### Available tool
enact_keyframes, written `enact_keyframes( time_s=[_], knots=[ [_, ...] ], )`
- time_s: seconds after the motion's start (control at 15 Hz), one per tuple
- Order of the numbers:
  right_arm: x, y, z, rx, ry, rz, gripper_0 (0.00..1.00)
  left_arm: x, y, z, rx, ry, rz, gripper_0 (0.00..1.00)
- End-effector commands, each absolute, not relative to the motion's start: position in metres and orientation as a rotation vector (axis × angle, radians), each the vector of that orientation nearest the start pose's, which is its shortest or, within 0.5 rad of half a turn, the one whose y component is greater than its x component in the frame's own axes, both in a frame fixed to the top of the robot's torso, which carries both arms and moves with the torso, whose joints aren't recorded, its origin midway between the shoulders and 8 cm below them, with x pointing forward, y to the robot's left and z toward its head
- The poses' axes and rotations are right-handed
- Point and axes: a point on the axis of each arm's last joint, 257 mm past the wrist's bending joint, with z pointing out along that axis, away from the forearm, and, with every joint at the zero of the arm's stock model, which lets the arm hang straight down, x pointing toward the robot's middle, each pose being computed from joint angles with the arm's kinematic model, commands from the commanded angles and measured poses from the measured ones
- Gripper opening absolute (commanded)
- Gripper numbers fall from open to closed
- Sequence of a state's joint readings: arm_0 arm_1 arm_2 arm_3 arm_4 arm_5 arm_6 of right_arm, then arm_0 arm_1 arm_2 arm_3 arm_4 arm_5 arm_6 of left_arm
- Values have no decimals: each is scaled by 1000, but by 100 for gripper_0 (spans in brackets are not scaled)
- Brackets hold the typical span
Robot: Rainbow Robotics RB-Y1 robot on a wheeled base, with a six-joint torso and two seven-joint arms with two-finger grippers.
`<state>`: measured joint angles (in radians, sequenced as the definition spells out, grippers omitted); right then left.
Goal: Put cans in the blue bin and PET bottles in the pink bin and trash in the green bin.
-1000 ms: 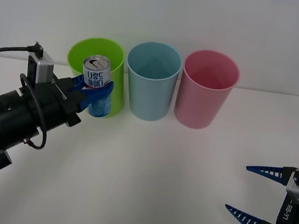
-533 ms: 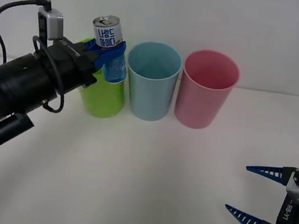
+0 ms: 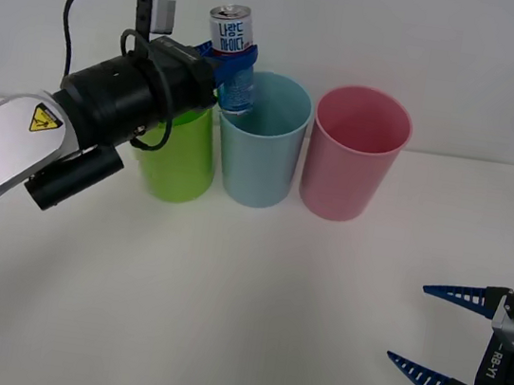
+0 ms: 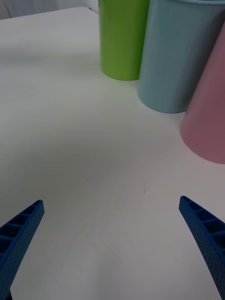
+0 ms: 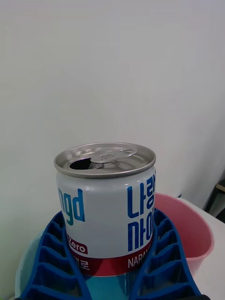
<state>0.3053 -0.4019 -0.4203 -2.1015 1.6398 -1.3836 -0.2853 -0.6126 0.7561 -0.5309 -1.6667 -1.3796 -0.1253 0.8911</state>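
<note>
My left gripper (image 3: 230, 58) is shut on the can (image 3: 232, 38), a small blue drink can with a white-and-red label and an opened silver top (image 5: 105, 157). It holds the can upright in the air over the left rim of the blue bin (image 3: 260, 145). The green bin (image 3: 181, 158) stands to the left of the blue one, partly hidden behind my left arm. On the right stands the pink bin (image 3: 353, 158), its rim also seen beyond the can (image 5: 192, 225). My right gripper (image 3: 442, 341) rests open near the table's front right corner.
The three bins stand in a row at the back of the white table (image 3: 252, 297), close to a white wall. From the right wrist they appear as green (image 4: 123, 37), blue (image 4: 180, 51) and pink (image 4: 211, 122). No PET bottles or trash in view.
My left arm has lifted the can up and carried it to the right, from in front of the green bin to above the blue bin's left rim. The right arm has stayed still.
</note>
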Motion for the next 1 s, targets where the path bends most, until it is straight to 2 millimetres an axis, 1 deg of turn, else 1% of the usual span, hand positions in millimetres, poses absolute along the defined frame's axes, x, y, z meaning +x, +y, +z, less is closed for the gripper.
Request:
enact_keyframes(
  time_s=[0.07,0.2,0.27,0.33,0.53,0.73,1.0],
  knots=[
    [324,-229,-214,-1123,1730,416,100,594,49,-5,466,1410,-688,0],
    [324,-229,-214,-1123,1730,416,100,607,42,-5,463,1417,-679,0],
    [324,-229,-214,-1123,1730,416,100,614,43,-6,460,1421,-663,0],
    [324,-229,-214,-1123,1730,416,100,620,41,-7,462,1421,-650,0],
    [324,-229,-214,-1123,1730,416,100,636,40,-16,455,1438,-610,0],
    [324,-229,-214,-1123,1730,416,100,636,38,-21,473,1449,-604,0],
    [324,-229,-214,-1123,1730,416,100,636,37,-22,476,1450,-601,0]
  ],
)
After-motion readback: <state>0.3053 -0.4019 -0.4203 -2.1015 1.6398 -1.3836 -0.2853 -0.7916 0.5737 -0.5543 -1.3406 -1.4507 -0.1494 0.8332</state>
